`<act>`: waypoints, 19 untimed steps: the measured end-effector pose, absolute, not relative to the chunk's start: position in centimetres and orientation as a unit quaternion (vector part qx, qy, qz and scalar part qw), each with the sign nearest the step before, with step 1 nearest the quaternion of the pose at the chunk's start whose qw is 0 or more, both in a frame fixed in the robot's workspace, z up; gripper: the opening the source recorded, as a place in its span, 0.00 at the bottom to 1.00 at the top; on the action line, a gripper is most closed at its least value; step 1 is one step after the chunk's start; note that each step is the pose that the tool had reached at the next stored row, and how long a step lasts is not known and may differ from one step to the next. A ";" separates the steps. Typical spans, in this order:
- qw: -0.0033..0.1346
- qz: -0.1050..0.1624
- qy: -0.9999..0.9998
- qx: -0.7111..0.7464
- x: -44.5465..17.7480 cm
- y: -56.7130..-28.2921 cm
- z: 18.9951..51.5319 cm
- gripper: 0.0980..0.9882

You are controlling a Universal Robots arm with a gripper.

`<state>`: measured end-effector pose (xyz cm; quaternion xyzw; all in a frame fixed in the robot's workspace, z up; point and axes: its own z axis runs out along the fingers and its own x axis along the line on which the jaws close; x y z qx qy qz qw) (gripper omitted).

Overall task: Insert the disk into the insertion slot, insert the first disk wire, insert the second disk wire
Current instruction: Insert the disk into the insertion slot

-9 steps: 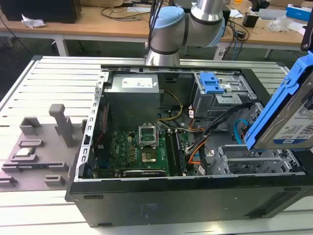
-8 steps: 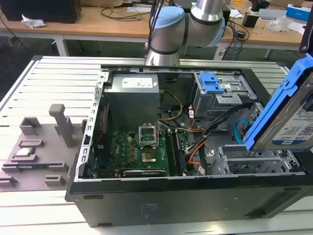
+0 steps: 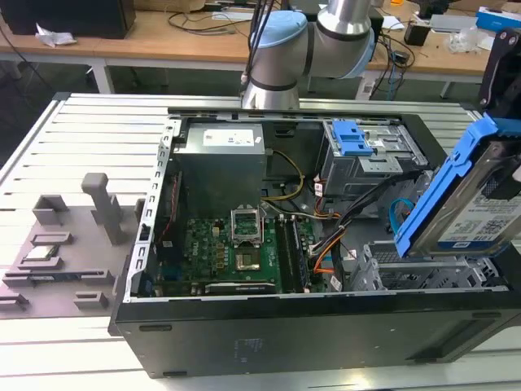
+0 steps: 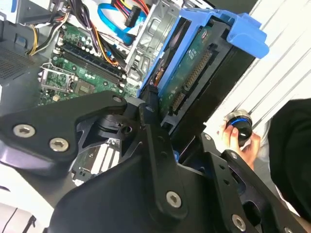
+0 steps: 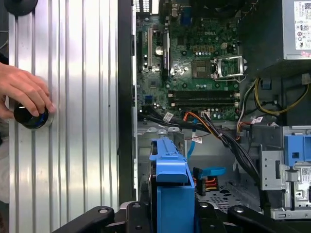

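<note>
We see the gripper (image 4: 179,127) clamped on the disk (image 3: 480,208), holding it tilted just above the slot (image 3: 383,273) at the exterior view's right, probably so its lower edge angles in first.

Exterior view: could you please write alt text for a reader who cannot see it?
The disk, in its blue frame, hangs tilted over the insertion slot at the exterior view's right, not yet in it. The open computer case shows its green motherboard.
</note>
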<state>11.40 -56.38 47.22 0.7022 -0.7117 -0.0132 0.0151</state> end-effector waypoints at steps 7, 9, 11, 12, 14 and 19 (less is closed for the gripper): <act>0.015 -0.014 -0.711 0.703 11.3 -55.9 45.5 0.30; 0.011 -0.017 -0.711 0.703 11.2 -55.8 45.4 0.30; 0.011 -0.017 -0.711 0.703 11.2 -55.8 45.1 0.30; 0.011 -0.017 -0.711 0.703 11.2 -55.8 45.0 0.30; 0.012 -0.017 -0.711 0.703 11.2 -55.7 44.7 0.30; 0.012 -0.017 -0.711 0.703 11.1 -55.3 43.9 0.30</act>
